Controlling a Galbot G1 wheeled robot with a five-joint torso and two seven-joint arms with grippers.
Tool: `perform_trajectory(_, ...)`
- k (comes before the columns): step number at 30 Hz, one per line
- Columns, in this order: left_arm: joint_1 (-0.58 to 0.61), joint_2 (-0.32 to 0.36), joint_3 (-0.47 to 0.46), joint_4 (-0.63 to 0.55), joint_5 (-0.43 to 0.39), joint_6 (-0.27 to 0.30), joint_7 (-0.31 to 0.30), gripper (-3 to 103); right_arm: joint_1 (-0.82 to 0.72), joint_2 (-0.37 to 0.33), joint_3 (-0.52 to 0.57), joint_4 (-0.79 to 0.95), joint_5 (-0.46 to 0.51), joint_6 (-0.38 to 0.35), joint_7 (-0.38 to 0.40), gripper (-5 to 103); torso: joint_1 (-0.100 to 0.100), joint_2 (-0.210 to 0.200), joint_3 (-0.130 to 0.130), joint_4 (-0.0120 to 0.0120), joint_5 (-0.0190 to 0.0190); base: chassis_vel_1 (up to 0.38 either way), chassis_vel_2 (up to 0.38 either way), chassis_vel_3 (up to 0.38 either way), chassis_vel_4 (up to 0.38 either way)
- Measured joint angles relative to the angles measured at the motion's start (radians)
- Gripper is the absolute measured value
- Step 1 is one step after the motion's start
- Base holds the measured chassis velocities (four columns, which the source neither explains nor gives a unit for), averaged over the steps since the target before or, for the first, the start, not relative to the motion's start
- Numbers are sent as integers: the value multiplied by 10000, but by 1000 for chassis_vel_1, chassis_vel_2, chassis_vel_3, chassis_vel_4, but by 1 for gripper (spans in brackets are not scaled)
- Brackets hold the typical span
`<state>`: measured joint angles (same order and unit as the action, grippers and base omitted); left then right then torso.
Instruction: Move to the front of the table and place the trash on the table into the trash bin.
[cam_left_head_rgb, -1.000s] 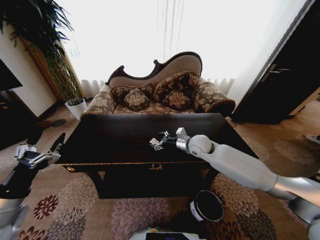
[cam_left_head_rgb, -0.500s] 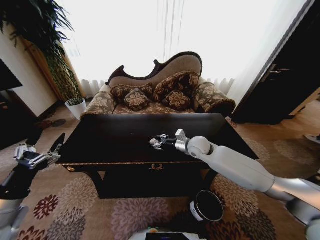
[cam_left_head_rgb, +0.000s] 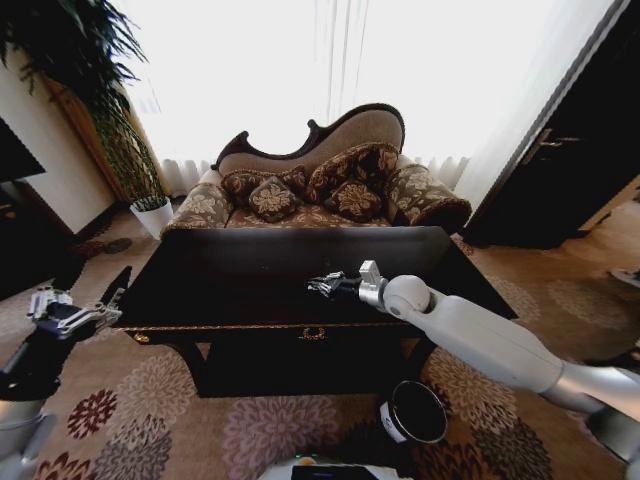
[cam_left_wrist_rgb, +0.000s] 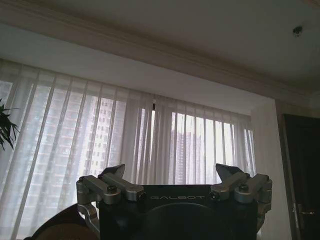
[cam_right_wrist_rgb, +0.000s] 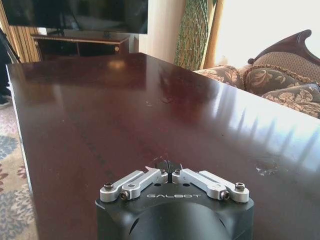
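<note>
The glossy black table stands in front of me, its gold emblem at the front centre. My right gripper hovers low over the table's middle, shut. In the right wrist view its fingers meet over the dark tabletop, and a small white sliver of trash pokes out between them. The trash bin, round and dark with a white label, sits on the carpet below the table's front right. My left gripper is raised at the far left, off the table, open and holding nothing.
A patterned sofa with cushions stands behind the table. A white plant pot and tall plant are at the back left, and a dark door at the right. A TV stand lies beyond the table's end.
My right gripper has shifted a little to the right over the table, its fingers drawn closer together. The left arm has stayed put.
</note>
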<state>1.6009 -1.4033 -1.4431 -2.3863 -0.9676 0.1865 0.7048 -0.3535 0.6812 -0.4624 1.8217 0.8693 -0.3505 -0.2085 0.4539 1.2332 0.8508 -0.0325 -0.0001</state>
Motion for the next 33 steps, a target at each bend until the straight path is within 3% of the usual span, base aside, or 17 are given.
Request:
perform_trajectory(11, 161, 78, -217, -197, -299, 0, -25, 100, -1037, -548, 1273, 798, 830, 605, -461, 0, 0, 0, 0, 1, 0, 0, 0, 0, 0)
perform_trajectory(17, 241, 76, -455, -338, -645, 0, -46, 100, -3511, -1247, 3921, 2493, 1510, 1149, -1230, 0, -1, 2, -1, 0, -1, 0, 0, 0, 0)
perform_trajectory(22, 245, 28, -458, -472, -718, -9, -45, 100, -4925, -1255, 4813, 2990, 1365, 1660, -1850, 0, -2, 2, -1, -2, -1, 0, 0, 0, 0)
perform_trajectory(25, 308, 9, -487, -610, -849, -28, -45, 100, -5954, -1102, 5460, 3266, 1350, 2103, -2459, 0, -1, 2, 0, 0, 1, 0, 0, 0, 0)
perform_trajectory(27, 400, 22, -657, -763, -1106, -53, -44, 100, -7014, -885, 6070, 3412, 1252, 2796, -3538, 0, 0, 2, 0, 2, -1, 0, 0, 0, 0)
perform_trajectory(28, 400, 22, -657, -763, -1106, -53, -44, 100, -7014, -885, 6070, 3412, 1252, 2796, -3538, 0, 0, 2, 0, 2, -1, 0, 0, 0, 0)
perform_trajectory(30, 465, 36, -800, -890, -1353, -70, -30, 100, -8192, -513, 6739, 3497, 1047, 3458, -4563, 0, -1, 2, 0, 2, -1, 0, 0, 0, 0)
perform_trajectory(33, 504, 31, -823, -939, -1429, -91, -19, 100, -9223, -18, 7261, 3483, 788, 3956, -5231, 0, -1, 3, 0, 0, -1, 0, 0, 0, 0)
